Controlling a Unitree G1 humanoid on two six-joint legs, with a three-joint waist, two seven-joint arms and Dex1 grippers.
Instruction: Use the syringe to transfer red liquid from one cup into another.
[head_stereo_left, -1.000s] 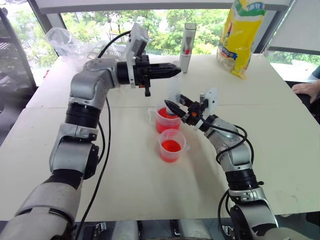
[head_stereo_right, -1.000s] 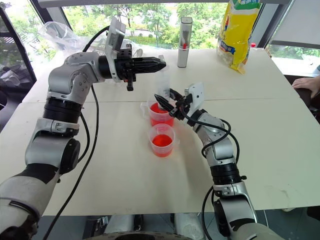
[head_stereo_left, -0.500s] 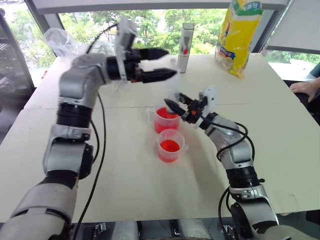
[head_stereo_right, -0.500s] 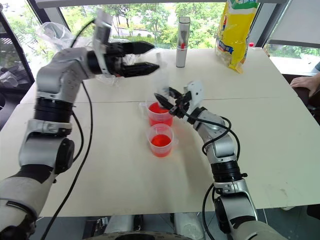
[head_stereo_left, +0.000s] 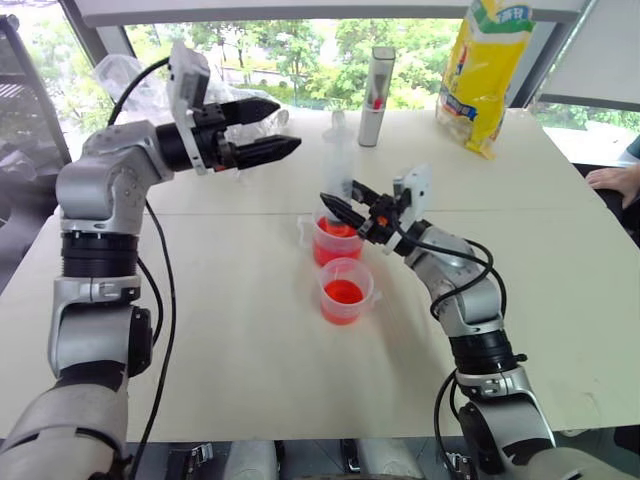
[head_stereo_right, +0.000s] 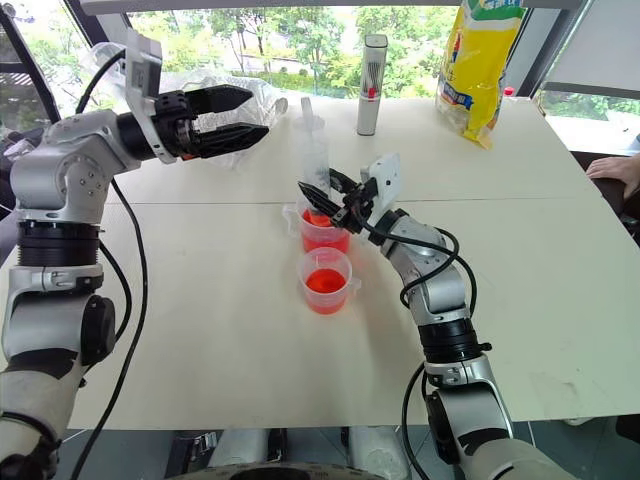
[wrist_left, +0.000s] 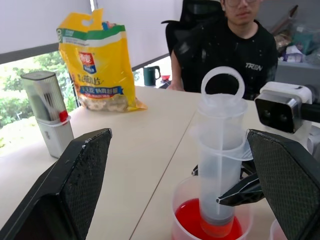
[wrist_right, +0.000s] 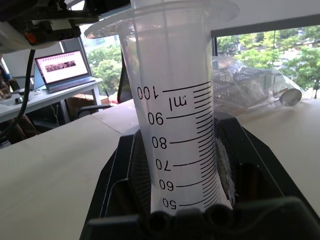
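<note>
Red liquid (head_stereo_left: 335, 231) fills approx half the larger cup (head_stereo_left: 334, 240) & the smaller cup (head_stereo_left: 344, 291) in front. We see the syringe (head_stereo_left: 338, 165) upright, tip in larger cup, pinched by right gripper (head_stereo_left: 336, 206). Left gripper (head_stereo_left: 272, 127) hangs spread wide, empty, well apart.

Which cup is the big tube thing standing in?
On the white table two clear cups of red liquid stand mid-table. The syringe stands in the larger cup, the one farther from the robot, wider than the smaller cup and with a pour spout.
</note>
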